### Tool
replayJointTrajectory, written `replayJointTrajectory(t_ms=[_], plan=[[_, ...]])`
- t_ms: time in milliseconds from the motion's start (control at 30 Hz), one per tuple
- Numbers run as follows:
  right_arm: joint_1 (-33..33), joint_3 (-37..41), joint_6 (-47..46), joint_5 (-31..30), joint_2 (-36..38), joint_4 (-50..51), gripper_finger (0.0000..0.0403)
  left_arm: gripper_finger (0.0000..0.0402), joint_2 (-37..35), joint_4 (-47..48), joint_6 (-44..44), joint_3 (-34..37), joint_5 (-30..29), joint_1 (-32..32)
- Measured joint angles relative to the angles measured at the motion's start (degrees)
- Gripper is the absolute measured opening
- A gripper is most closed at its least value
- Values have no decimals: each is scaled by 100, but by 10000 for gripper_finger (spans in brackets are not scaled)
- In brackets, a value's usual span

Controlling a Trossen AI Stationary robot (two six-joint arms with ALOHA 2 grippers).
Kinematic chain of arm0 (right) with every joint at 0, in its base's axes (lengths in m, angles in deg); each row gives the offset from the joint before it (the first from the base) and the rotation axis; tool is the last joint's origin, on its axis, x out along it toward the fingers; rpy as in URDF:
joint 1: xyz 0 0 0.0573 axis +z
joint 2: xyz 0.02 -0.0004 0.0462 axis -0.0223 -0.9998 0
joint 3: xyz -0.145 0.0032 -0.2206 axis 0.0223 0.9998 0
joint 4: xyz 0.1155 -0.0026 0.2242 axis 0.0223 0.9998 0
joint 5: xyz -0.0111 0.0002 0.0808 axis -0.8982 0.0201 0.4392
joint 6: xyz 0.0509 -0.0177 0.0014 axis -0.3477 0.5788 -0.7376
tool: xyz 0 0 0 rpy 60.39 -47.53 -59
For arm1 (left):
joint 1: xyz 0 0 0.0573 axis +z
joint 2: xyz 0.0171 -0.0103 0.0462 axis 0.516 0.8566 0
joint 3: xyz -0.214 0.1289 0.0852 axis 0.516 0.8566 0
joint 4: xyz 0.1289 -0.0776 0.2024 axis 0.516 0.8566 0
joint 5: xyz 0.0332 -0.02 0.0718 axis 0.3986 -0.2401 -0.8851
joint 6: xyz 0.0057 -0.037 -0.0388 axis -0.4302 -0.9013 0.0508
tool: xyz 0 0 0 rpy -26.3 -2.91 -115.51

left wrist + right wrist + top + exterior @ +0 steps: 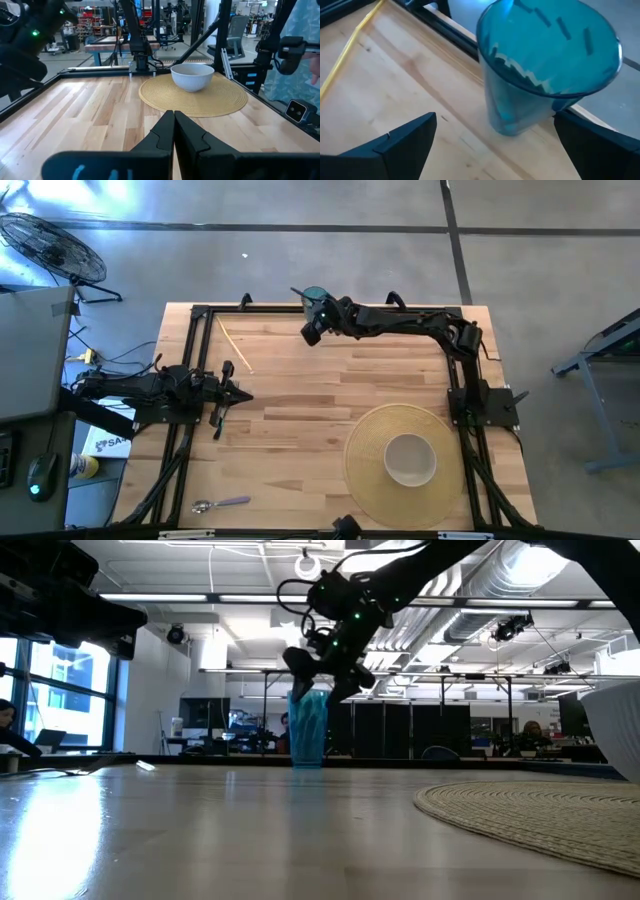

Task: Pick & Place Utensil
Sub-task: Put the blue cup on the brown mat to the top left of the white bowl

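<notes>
**Open gripper waits by the blue cup, spoon far away**

The right gripper (312,328) hangs near the far edge of the table (300,395), just beside a blue cup (547,65). Its two fingers are spread wide and nothing is between them. The cup stands upright and looks empty from the wrist view.

The left gripper (174,131) is squeezed tight shut and holds nothing. It rests over the left side of the table and seems to be waiting.

The thing to pick up is most likely the blue cup. The spoon lies flat near the front left corner of the table, well apart from both grippers. A thin yellow stick (235,344) (maybe a straw or a chopstick) lies near the far left corner.

A white bowl (410,458) sits on a round woven mat (365,465) at the front right.

The spoon looks like shiny metal, so I think it is hard, light and a bit slippery. It lies very low on the wood, so grabbing it could be tricky. The best place to pinch it is probably across the thin handle, near the middle, with the fingers coming straight down.
</notes>
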Motion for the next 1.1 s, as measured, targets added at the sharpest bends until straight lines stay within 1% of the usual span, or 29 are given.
replayJointTrajectory(t_ms=[233,433,567,767,933,1000,1100], plan=[[-49,-1,-20,-3,-61,72,398,1,0,0,0,0,2,-2],[-26,-2,-125,-373,-61,95,397,1,2,1,0,0,1,-1],[-80,-11,-187,-282,-229,82,395,1,2,0,0,-2,0,0],[-77,-4,-857,-363,-505,-70,392,1,1,0,0,-1,2,-2],[-67,-2,-1102,-415,-753,-144,393,1,2,1,-1,-2,0,-1],[-38,-2,-1178,-552,-818,-192,394,1,1,0,0,-1,2,0],[52,-7,-1543,-931,-981,-388,391,1,2,0,0,-2,2,-2]])
